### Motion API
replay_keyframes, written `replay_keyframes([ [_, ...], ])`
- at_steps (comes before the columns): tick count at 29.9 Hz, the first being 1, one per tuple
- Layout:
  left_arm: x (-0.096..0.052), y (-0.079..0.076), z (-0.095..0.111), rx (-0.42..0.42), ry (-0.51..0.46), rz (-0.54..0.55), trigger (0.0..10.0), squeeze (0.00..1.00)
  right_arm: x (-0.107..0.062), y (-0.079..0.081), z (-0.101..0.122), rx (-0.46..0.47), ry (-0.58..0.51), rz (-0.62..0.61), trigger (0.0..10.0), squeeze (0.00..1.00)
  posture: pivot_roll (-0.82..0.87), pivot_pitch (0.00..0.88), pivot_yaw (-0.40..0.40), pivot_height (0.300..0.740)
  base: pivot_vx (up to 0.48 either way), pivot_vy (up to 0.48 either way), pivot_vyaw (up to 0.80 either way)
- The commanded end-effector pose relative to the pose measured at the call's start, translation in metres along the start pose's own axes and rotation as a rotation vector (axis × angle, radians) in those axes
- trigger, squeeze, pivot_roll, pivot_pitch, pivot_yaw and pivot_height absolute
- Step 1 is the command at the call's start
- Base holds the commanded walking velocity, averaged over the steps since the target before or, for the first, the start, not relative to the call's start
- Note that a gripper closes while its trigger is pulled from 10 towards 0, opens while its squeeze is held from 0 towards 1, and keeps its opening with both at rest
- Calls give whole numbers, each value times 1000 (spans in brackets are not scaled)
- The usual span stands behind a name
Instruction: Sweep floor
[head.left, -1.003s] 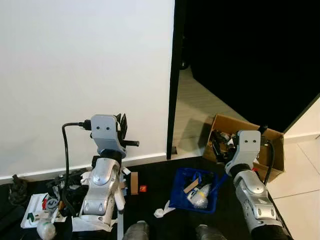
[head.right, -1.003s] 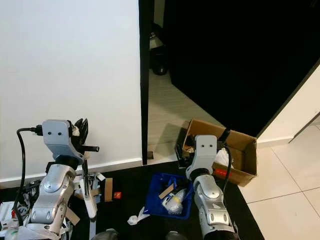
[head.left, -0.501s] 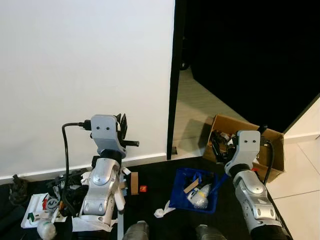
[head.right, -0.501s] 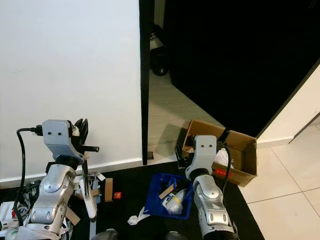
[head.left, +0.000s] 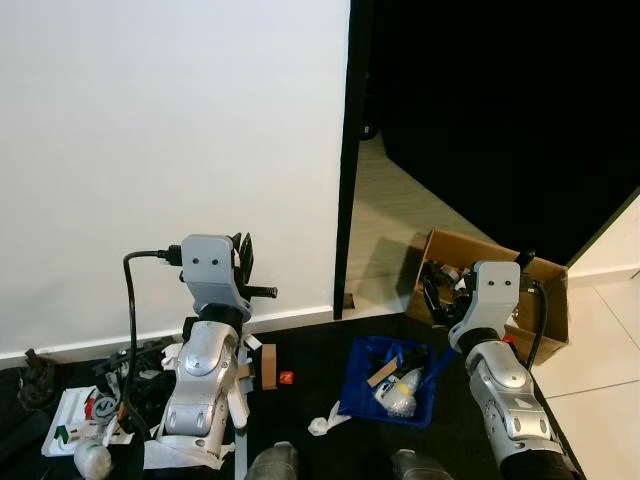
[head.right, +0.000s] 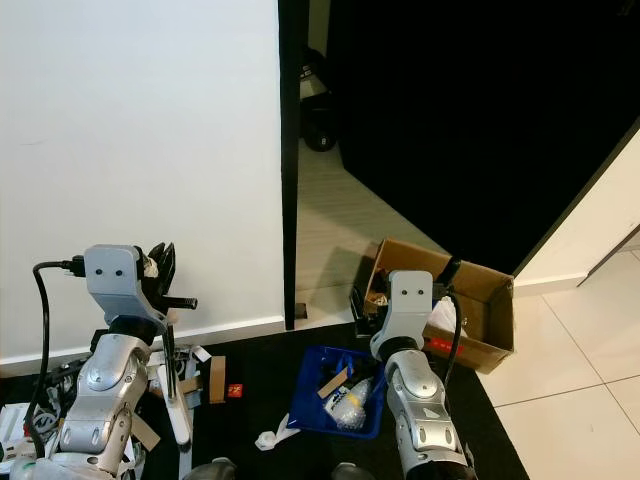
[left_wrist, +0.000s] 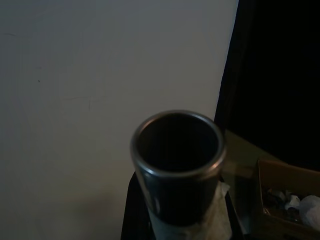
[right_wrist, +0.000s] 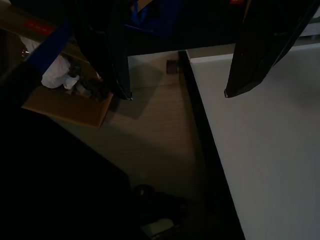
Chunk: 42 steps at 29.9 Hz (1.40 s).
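My left gripper (head.left: 243, 258) is raised in front of the white wall and shut on a dark tube (left_wrist: 177, 150), the top end of a broom handle wrapped in white tape. A pale shaft (head.left: 239, 405) runs down beside the left forearm to the black floor. My right gripper (right_wrist: 177, 94) is open with nothing between its fingers (right_wrist: 105, 50). It hovers at the near edge of a cardboard box (head.left: 545, 292). A blue tray (head.left: 362, 385) holding scraps and a bottle lies on the floor between the arms.
Litter lies on the black floor: a brown card piece (head.left: 268, 366), a small red bit (head.left: 286, 377) and a white paper wad (head.left: 322, 424). Cables and clutter (head.left: 90, 410) sit at the left. A black door frame (head.left: 350, 200) opens onto a dark room.
My left arm has sunk slightly with the handle. The right arm and the litter have not moved.
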<state>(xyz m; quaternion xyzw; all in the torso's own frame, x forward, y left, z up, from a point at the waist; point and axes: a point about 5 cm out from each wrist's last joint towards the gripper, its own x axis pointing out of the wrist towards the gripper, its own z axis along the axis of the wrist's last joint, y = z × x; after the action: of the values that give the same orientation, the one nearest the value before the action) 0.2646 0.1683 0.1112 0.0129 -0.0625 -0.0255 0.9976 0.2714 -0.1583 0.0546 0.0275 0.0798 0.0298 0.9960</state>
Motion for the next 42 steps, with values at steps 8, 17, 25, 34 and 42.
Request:
replay_keyframes([
  [8, 0, 2, 5, 38, -37, -7, 10000, 0, -1, -2, -4, -15, 4, -16, 10000, 0, 31, 0, -10, 740, 0, 0, 0],
  [17, -3, 5, -5, 42, -2, 5, 10000, 0, -1, -3, -7, -38, -3, -15, 10000, 0, 31, 0, -14, 740, 0, 0, 0],
  [25, -12, 5, -39, 37, 117, 41, 10000, 0, 1, -9, -29, -94, 62, -31, 10000, 0, 32, 0, -18, 740, 0, 0, 0],
  [34, -35, 15, -102, -77, 401, 213, 10000, 0, 2, -9, -55, -177, 158, -7, 10000, 0, 29, 0, -20, 740, 0, 0, 0],
  [42, -50, 19, -129, -84, 532, 271, 10000, 0, 1, -2, -67, -172, 193, 17, 10000, 0, 22, 0, -20, 740, 0, 0, 0],
])
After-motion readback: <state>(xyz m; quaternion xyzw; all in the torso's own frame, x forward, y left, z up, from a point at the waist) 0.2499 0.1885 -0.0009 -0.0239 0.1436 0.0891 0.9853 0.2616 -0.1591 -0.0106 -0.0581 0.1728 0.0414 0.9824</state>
